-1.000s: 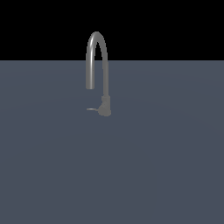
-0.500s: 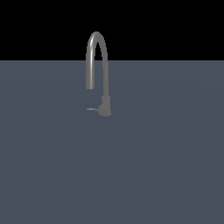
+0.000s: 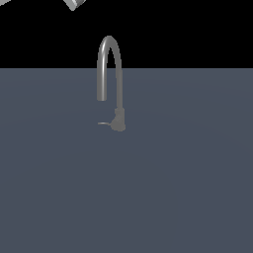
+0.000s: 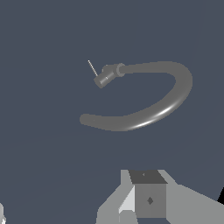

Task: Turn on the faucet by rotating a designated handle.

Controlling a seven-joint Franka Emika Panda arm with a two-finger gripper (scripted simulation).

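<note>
Going left to right in the exterior view, we find the handle [image 3: 103,123] first, a thin lever jutting toward nine o'clock from the base of the faucet [image 3: 117,120], which stands on the dark surface [image 3: 188,188] a little above centre. Nothing touches the handle, so we judge the turning not yet begun; reaching, contact and rotation all remain. Our arm [image 3: 74,4] shows only as a pale corner at eleven o'clock, high above the spout. The gripper [image 4: 148,199] looks down on the faucet from well apart; we cannot tell whether it is released or clenched.
</note>
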